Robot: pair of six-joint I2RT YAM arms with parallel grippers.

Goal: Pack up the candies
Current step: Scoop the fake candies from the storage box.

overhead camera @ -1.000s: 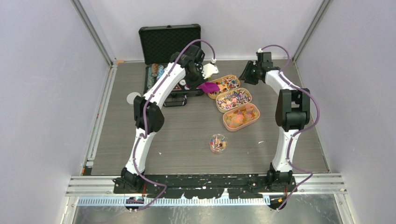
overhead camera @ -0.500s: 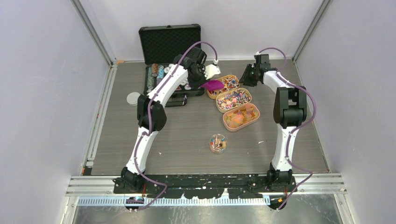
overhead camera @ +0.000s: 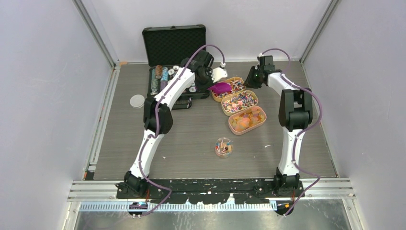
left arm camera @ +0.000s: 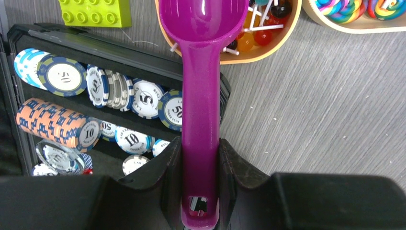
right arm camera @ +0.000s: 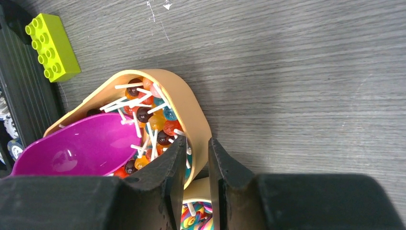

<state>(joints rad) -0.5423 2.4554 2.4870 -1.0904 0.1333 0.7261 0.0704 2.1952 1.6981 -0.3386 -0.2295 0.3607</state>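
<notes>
The candies lie in three tan oval trays. The far tray holds small round lollipops, also shown in the left wrist view. My left gripper is shut on the handle of the magenta scoop. The scoop bowl lies in the near-left end of that tray. My right gripper straddles the tray's right rim, one finger inside and one outside, closing on it. A small round clear tub with some candies stands nearer the front.
The middle tray holds striped swirl sweets; the near tray holds orange and pink ones. An open black case with rows of poker chips lies at the left. A yellow-green block and a white lid lie nearby.
My left gripper has carried the scoop right, into the far tray. My right gripper has moved down onto that tray's rim.
</notes>
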